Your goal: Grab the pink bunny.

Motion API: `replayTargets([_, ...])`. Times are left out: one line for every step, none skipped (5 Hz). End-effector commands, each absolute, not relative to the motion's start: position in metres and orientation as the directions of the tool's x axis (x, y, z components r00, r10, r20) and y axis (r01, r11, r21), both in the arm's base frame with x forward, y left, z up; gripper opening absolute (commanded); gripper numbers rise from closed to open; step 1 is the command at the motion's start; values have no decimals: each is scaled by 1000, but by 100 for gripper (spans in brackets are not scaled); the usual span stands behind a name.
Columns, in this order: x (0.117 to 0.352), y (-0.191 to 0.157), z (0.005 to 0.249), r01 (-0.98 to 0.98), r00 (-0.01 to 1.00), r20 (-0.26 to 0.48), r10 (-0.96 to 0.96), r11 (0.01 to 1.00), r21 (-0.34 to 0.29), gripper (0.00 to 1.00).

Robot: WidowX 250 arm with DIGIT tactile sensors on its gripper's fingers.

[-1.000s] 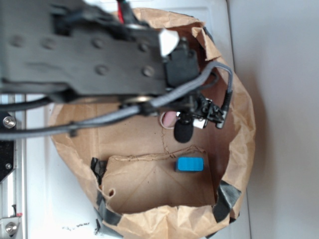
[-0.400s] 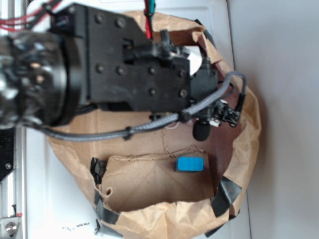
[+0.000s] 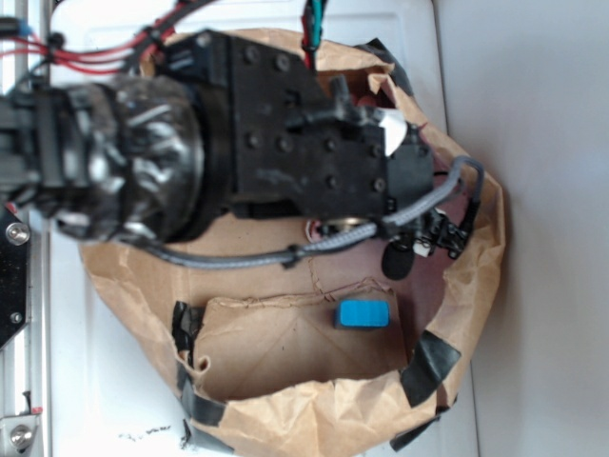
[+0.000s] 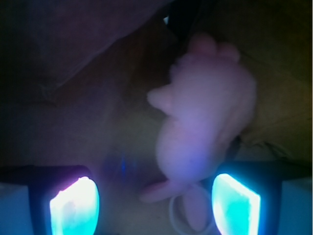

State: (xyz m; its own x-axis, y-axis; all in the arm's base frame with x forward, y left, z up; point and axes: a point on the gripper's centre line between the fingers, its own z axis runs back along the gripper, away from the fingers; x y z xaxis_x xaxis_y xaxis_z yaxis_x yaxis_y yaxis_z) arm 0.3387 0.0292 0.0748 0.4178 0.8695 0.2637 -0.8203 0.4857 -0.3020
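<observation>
Just ahead: gripper spread wide, empty.
Pink bunny lies lengthwise ahead, nearer the right-hand finger.

Setting: robot lab bench. Evidence: black robot arm with exposed red wiring and a braided cable. It works over a taped brown paper bag on a white surface, metal rail alongside.
</observation>
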Motion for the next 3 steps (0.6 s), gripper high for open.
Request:
replayTargets([345, 32, 75, -825, 430, 276, 860, 498, -266, 100])
replayTargets([333, 46, 71, -854, 408, 250, 878, 464, -234, 100])
replayTargets([332, 55, 70, -873, 382, 248, 890, 436, -219, 100])
